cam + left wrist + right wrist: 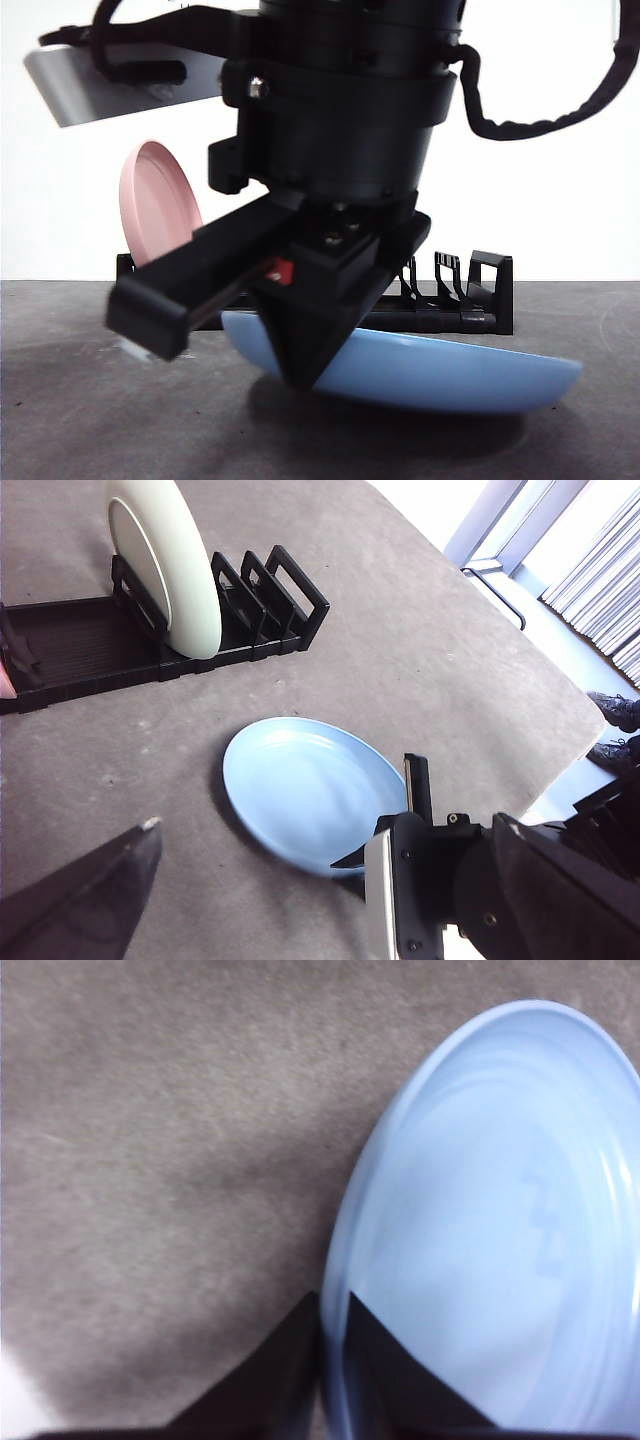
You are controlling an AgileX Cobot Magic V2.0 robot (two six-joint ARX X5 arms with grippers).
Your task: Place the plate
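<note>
Plate [450, 370] blue, tilted on the table [90, 420] just in front of the rack [480, 300], near rim pinched between the right gripper [333, 1360] jaws, seemingly clamped. Left gripper [250, 900] high and back, spread, holding nothing. Rack slots beyond the far rim; pale green plate [175, 570] standing in one, open slots beside.

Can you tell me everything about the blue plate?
The blue plate is round, pale blue and smooth, with a shallow middle and a raised rim. It looks glossy, like glazed pottery or plastic, and has nothing on it. It is in front of the black rack, on the grey table. In the front view it tilts, one side lifted. The right gripper pinches its rim, one jaw inside and one outside.
</note>
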